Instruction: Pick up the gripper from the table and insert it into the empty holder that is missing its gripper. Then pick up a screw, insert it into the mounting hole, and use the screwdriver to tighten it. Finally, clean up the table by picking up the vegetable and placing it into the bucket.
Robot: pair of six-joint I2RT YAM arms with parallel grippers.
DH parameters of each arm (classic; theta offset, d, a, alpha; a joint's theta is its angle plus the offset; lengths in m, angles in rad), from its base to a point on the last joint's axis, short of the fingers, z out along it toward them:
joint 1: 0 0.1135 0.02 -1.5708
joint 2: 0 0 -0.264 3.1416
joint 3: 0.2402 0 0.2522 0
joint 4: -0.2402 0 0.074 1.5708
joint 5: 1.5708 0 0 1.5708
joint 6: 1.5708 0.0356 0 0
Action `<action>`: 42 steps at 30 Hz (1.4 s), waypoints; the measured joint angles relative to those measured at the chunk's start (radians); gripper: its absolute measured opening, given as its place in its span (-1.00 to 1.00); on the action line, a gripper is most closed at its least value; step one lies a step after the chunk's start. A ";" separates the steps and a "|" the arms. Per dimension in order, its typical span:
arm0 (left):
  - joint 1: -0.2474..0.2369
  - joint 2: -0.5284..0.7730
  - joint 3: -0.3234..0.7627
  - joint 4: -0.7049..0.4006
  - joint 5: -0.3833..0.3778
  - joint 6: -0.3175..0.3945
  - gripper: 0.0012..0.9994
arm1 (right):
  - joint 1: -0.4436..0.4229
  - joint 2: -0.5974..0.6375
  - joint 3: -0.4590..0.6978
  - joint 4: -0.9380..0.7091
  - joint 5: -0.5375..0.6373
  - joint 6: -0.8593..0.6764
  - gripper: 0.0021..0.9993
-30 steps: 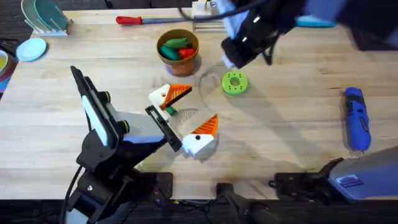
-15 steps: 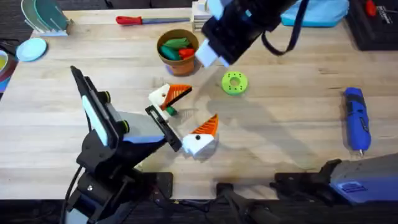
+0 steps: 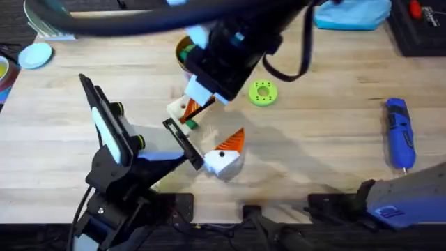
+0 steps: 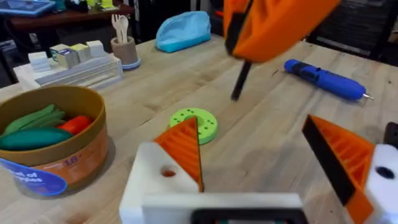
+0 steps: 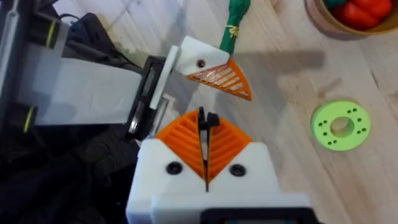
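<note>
Wooden table: bucket, green disc, blue screwdriver.

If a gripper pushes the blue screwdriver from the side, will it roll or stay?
It would likely roll: the blue screwdriver lies on its side on the flat table and its body looks round. The shell looks hard and smooth, so a light pinch may slip.

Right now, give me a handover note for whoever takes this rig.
Left gripper: open, both white blocks carrying orange tips, but the insert is still under way.
Right gripper: shut on a thin black pin, poised above it.
Vegetable lies on the table beside the far block; bucket holds other toys.
Left: rest of the insert, screw, tightening with the blue screwdriver, vegetable cleanup.
</note>
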 joint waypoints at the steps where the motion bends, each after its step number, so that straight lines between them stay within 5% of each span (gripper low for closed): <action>1: 0.000 0.000 0.000 0.000 0.000 0.000 0.99 | 0.002 0.012 0.005 -0.002 0.000 0.001 -0.99; 13: 0.000 0.000 0.000 0.000 0.000 0.000 0.99 | 0.020 0.115 0.114 -0.010 0.047 0.000 -0.99; 42: 0.000 0.000 0.000 0.000 -0.003 -0.003 0.99 | 0.066 0.186 0.114 0.030 0.102 0.000 -0.99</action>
